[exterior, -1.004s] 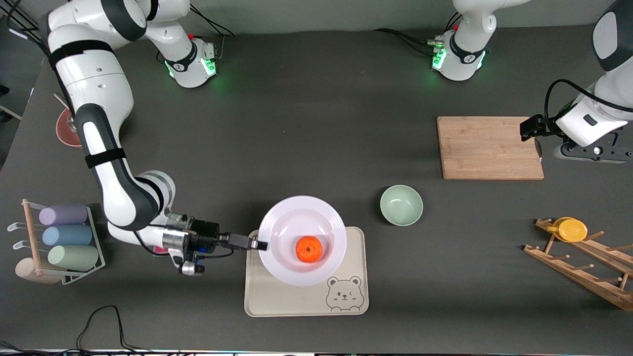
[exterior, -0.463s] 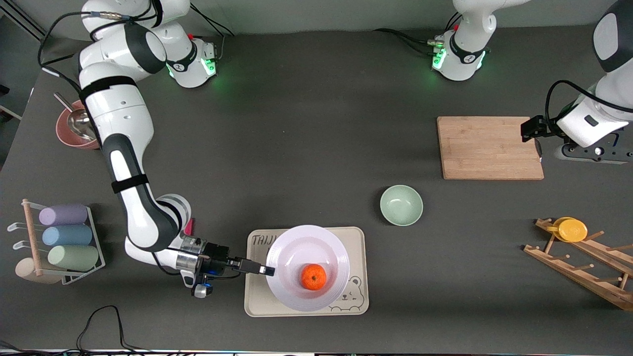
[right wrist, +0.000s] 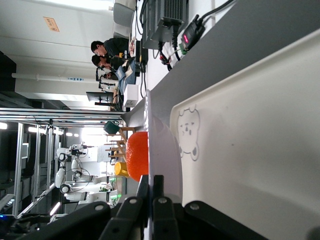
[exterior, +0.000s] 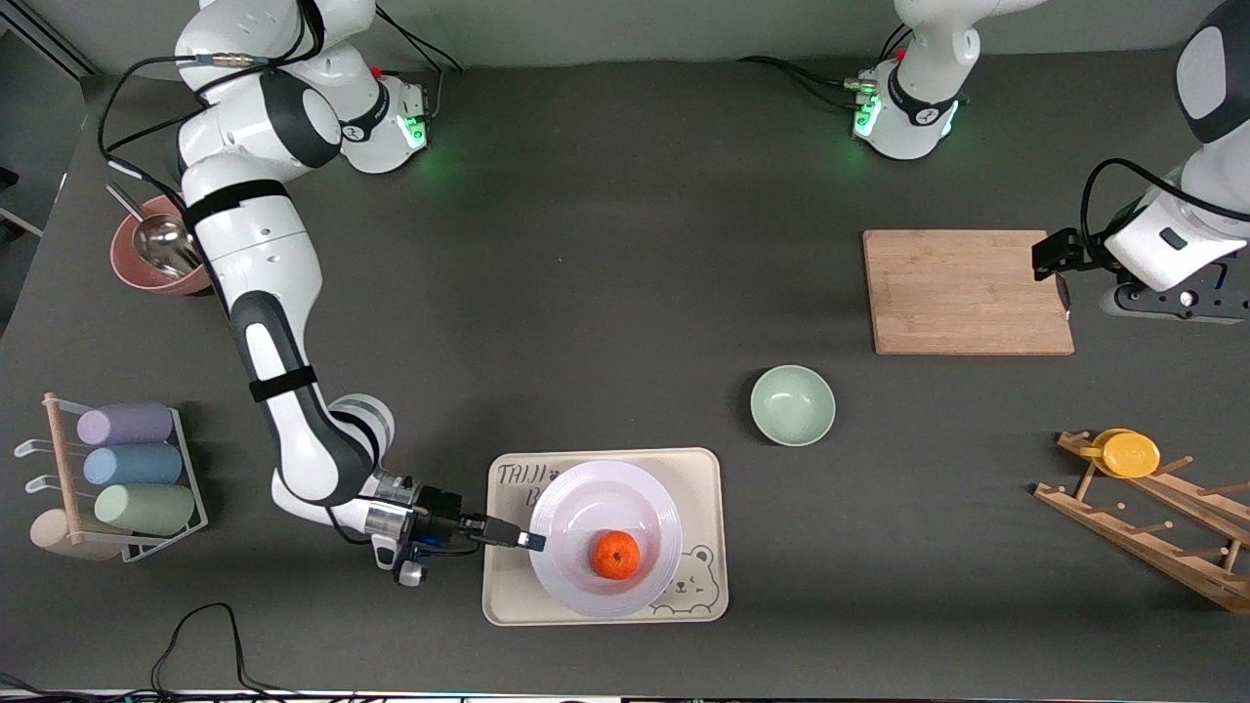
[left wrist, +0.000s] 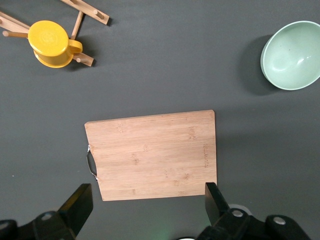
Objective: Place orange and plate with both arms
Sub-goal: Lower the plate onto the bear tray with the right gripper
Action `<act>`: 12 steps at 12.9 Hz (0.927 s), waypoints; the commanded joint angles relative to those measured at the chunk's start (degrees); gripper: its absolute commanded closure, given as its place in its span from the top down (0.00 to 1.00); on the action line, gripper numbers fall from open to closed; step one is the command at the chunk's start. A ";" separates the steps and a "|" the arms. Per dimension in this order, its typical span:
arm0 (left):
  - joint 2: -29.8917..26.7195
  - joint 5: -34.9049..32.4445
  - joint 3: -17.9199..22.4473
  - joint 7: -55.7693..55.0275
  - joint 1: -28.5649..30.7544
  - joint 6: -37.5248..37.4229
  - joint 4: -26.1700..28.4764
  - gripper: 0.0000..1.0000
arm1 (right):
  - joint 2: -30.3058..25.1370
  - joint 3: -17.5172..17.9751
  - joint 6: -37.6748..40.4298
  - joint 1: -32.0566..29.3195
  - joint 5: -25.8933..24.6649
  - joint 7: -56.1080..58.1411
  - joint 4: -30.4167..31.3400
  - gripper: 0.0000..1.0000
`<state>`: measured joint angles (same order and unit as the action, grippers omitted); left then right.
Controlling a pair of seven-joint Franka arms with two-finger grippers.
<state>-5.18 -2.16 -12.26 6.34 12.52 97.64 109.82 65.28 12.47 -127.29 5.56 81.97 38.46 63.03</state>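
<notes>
The right end effector [exterior: 532,540] is clamped on the rim of the plate [exterior: 586,508], its two black fingers pinching the thin edge at the side toward the right arm's end of the counter [exterior: 605,293]. The right wrist view shows the fingers [right wrist: 159,200] closed flat against the rim, one on each face. The plate is round, shallow and glossy, pale lavender-white, with a wide rim. It is over the tray [exterior: 703,469], a beige rectangle with rounded corners and a printed bear face at one corner. Whether the plate touches the tray cannot be told. The orange [exterior: 616,556] sits in the plate's well; it is small, round, bright and slightly dimpled.

The left arm waits. Its end effector [left wrist: 145,205] hangs over the edge of the board [exterior: 967,291] at the left arm's end of the counter, fingers apart and holding nothing. The board is a flat rectangle of pale, grained bamboo.

A smooth, round, mint-green bowl [exterior: 792,405] stands on the matte dark-grey counter, between board and tray and apart from both. A yellow cup [exterior: 1128,453] rests on a slatted wooden rack [exterior: 1152,532], nearer the front camera than the board.
</notes>
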 commanded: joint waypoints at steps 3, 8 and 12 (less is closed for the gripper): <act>-1.41 0.84 -0.22 1.31 0.66 1.24 1.45 1.00 | 3.45 0.71 -0.59 0.59 3.98 6.71 -2.56 0.00; -1.32 0.84 -0.13 1.31 0.66 1.24 1.45 1.00 | 4.68 0.54 -0.59 0.59 3.90 9.43 -2.56 0.00; -1.32 0.84 -0.13 1.31 0.75 1.24 1.45 1.00 | 4.69 0.36 -0.59 0.50 3.90 9.53 -2.12 0.00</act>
<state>-5.18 -2.15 -12.26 6.40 12.59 97.65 109.84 68.54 12.43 -128.12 5.88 84.46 46.56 62.60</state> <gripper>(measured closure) 0.000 0.956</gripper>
